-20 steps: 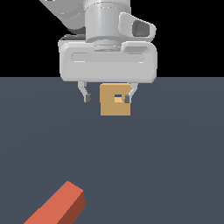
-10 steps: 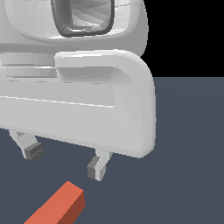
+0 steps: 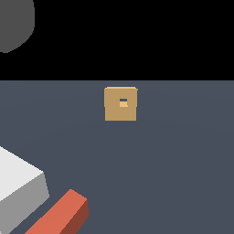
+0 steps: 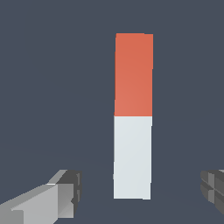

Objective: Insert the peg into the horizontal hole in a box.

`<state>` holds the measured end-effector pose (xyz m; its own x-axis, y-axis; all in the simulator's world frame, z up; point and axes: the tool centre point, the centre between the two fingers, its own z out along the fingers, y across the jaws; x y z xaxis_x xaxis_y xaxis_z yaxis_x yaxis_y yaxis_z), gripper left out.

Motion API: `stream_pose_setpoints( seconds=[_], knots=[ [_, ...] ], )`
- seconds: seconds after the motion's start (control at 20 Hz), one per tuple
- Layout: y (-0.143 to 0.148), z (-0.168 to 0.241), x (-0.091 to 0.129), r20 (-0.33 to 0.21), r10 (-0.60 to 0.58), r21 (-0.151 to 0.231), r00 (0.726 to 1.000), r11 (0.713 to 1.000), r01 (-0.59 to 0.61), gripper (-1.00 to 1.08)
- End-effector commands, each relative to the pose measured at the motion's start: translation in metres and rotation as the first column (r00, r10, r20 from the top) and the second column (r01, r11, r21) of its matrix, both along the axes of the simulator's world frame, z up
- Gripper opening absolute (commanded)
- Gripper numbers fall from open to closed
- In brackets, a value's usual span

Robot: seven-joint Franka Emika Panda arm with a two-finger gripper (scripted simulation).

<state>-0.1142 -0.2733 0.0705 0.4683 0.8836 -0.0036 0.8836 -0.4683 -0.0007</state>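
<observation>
The peg (image 4: 133, 116) lies flat on the dark floor, one half red-orange and the other whitish-grey. In the wrist view my gripper (image 4: 140, 189) is open above it, its fingers (image 4: 65, 194) standing on either side of the whitish end and apart from it. The exterior view shows only the peg's red end (image 3: 61, 214), at the lower left. The tan box (image 3: 120, 112) stands farther back near the middle, with its horizontal hole (image 3: 123, 103) facing the camera. The gripper is well away from the box.
A white and grey block of my arm or hand (image 3: 20, 187) sits at the exterior view's lower left, just beside the peg's red end. A dark grey rounded shape (image 3: 13, 20) shows in the upper left corner. Dark floor (image 3: 173, 164) lies between peg and box.
My hand hung in front of the box, then filled the exterior view close up. It has moved down to the view's lower left over the peg, uncovering the box.
</observation>
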Motion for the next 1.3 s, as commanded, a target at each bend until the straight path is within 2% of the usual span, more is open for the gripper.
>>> stream_pose_setpoints(
  seconds=[0.0,0.35,0.75,1.05,1.1,1.25],
  knots=[
    [-0.006,-0.003,-0.004,0.002,-0.012,0.002,1.0,1.0,0.012,1.0],
    [-0.006,-0.008,-0.004,0.001,-0.013,0.001,1.0,1.0,0.013,1.0],
    [-0.006,-0.043,-0.005,0.002,-0.014,0.002,1.0,1.0,0.014,1.0],
    [-0.006,-0.054,-0.005,0.002,-0.014,0.003,1.0,1.0,0.014,1.0],
    [-0.006,-0.054,-0.005,0.002,-0.014,0.003,1.0,1.0,0.014,-1.0],
    [-0.006,-0.054,-0.005,0.002,-0.014,0.003,1.0,1.0,0.014,-1.0]
  ],
)
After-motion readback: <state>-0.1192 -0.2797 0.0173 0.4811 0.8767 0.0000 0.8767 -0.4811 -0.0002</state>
